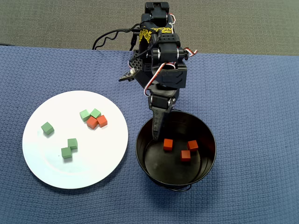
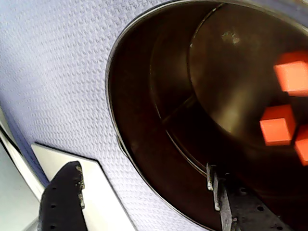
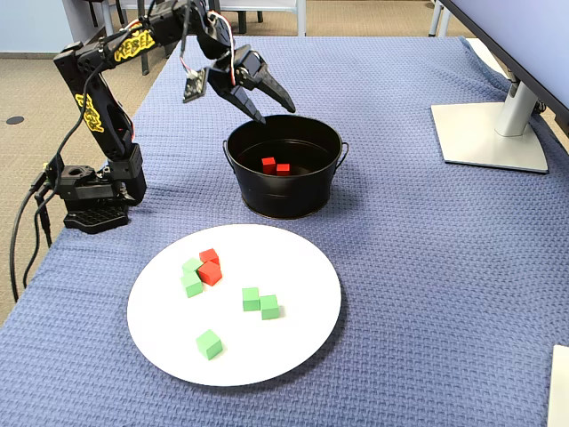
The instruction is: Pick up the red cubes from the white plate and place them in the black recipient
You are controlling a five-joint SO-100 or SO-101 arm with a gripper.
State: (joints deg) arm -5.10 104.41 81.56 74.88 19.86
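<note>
My pincer [image 3: 271, 102] hangs over the rim of the black recipient [image 1: 205, 161], at about 11 o'clock of the pot in the overhead view, and its jaws stand apart with nothing between them. Three red cubes [image 1: 168, 145] lie already on the bottom of the pot. Two red cubes [image 1: 97, 122] are not yet moved; they sit on the white plate [image 1: 46, 163] at about 1 o'clock from its centre, touching each other and pressed against two green cubes [image 1: 89, 114]. Three other green cubes lie more toward 7 and 9 o'clock of the plate. I think here is the danger: because red and green touch, my jaws may close on a green cube together with the red one, or push the little group so that a cube slides away. Also, when I swing to the plate, a finger may catch the pot's rim, since one fingertip is low at the wall, and the pot could shift on the blue cloth of the table [image 1: 252, 93].
</note>
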